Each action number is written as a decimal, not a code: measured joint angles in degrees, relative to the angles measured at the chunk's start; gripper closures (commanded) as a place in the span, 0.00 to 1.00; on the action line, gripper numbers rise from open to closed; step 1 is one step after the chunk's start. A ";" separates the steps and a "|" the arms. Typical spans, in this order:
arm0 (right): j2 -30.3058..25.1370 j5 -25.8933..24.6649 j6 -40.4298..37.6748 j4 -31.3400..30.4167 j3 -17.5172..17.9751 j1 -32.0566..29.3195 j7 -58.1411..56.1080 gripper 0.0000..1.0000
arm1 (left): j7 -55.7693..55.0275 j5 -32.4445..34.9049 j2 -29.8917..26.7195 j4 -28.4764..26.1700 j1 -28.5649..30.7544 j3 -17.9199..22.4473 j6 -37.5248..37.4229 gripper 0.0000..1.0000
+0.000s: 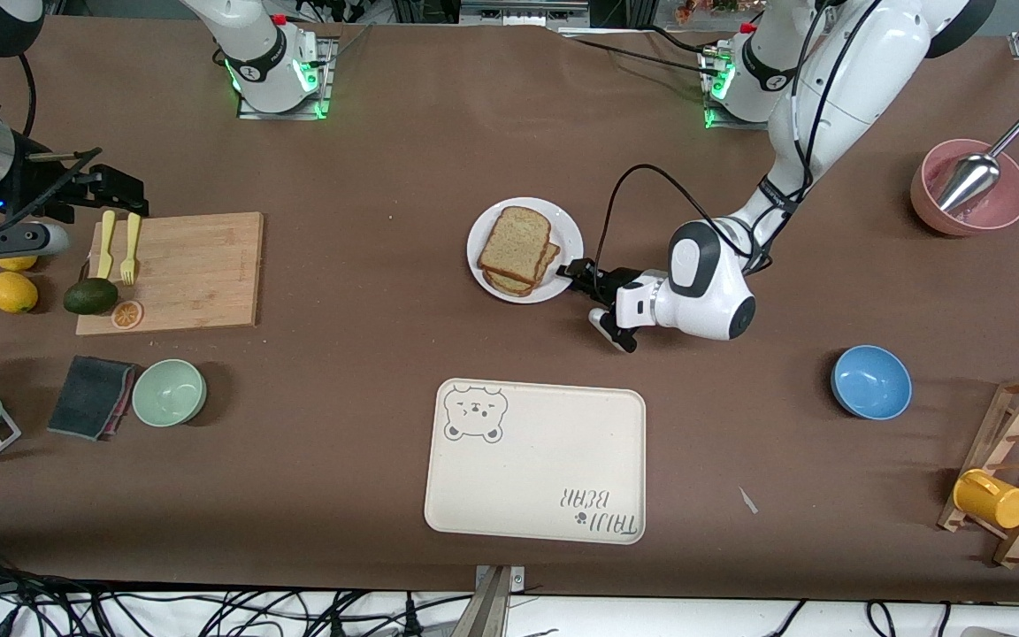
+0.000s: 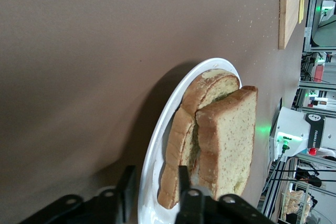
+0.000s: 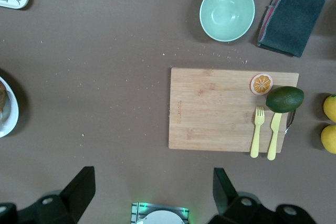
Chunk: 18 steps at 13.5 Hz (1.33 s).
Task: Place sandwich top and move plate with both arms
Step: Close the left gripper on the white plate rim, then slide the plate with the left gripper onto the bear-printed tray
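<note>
Now you have the left hand (image 1: 582,270) low at the plate (image 1: 569,232), its fingers (image 2: 126,190) straddling the rim at about four o'clock on the plate as the front view shows it, one under the rim's outer edge and one over the inside. They look parted, with a gap on either side of the rim, so I judge the grip not yet made. The sandwich top (image 1: 516,241) already lies on the stack on the plate, set a little askew over the slices beneath. The plate sits mid-worktop, at twelve o'clock from the cream tray (image 1: 534,460).

Close gently on the rim only, and keep the inner finger clear of the bread, which sits just beside it in the left wrist view. Keep the plate level, or the top slice may slide.

The right hand (image 3: 149,190) waits with fingers wide apart, high over the cutting board (image 1: 182,270). Bring it to the rim near ten o'clock before lifting.
</note>
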 measured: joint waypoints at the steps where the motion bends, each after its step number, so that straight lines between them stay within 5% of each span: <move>1: -0.03 0.00 0.05 0.00 -0.01 0.00 0.16 0.01 | 0.30 0.00 0.06 0.00 0.00 0.01 0.00 0.85; 4: -0.04 -0.01 0.02 0.00 -0.02 0.00 0.24 0.00 | 4.27 -0.04 1.03 0.00 0.52 0.21 0.00 1.00; 18: -0.06 -0.83 0.45 1.16 -0.55 -0.21 0.24 0.00 | 7.05 -4.55 1.70 2.10 6.00 0.03 -1.91 1.00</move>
